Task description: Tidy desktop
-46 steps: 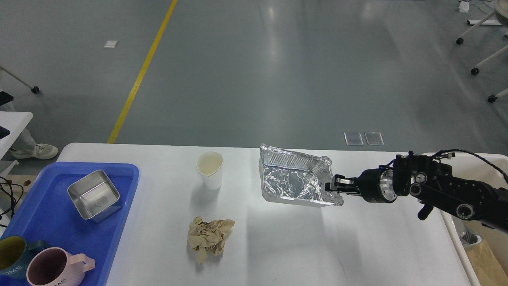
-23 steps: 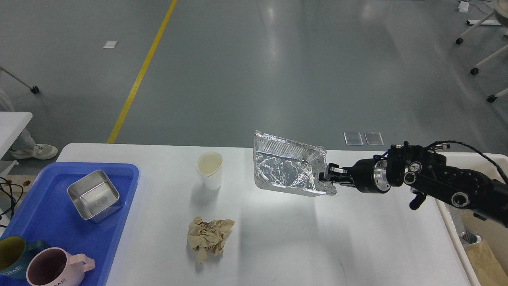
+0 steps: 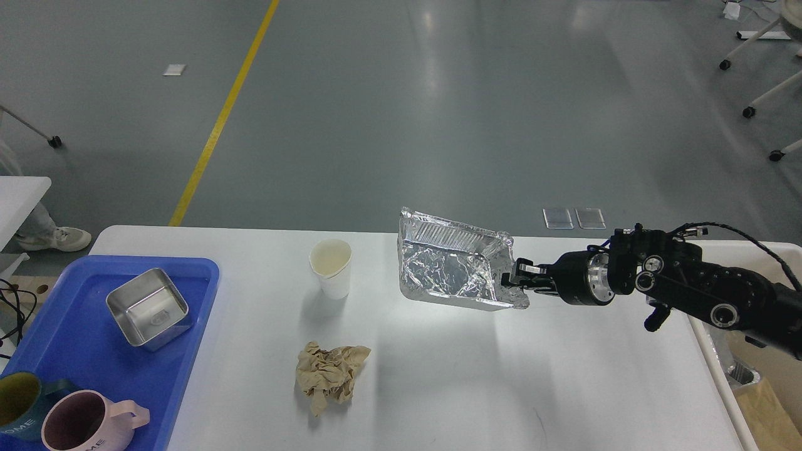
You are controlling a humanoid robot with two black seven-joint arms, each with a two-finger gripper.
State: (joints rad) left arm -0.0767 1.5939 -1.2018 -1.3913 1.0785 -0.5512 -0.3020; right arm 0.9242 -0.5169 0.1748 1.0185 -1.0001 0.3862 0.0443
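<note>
In the head view, the desktop (image 3: pixel 438 388) is seen filling the lower half of the frame, white and broad, with grey floor beyond its far edge. The right arm is brought in from the right edge, and its gripper (image 3: pixel 519 282) is held above the right half of the desktop, clear of the surface. The gripper's fingers are closed on the right rim of a crumpled foil tray (image 3: pixel 451 269), which is held lifted and tilted, its open side turned toward the camera; a bright reflection is cast on the desktop just below it. A white paper cup (image 3: pixel 332 266) is stood upright on the desktop to the left of the foil tray, apart from it. A crumpled brown paper (image 3: pixel 331 374) is laid nearer the front, below the cup. A blue tray (image 3: pixel 188 313) is set at the desktop's left end, with a steel box (image 3: pixel 148 308) and two mugs, one pink (image 3: pixel 88 421) and one dark (image 3: pixel 19 401), placed in it. A beige bin (image 3: pixel 730 250) is seen beside the right edge. The left gripper is not seen.
</note>
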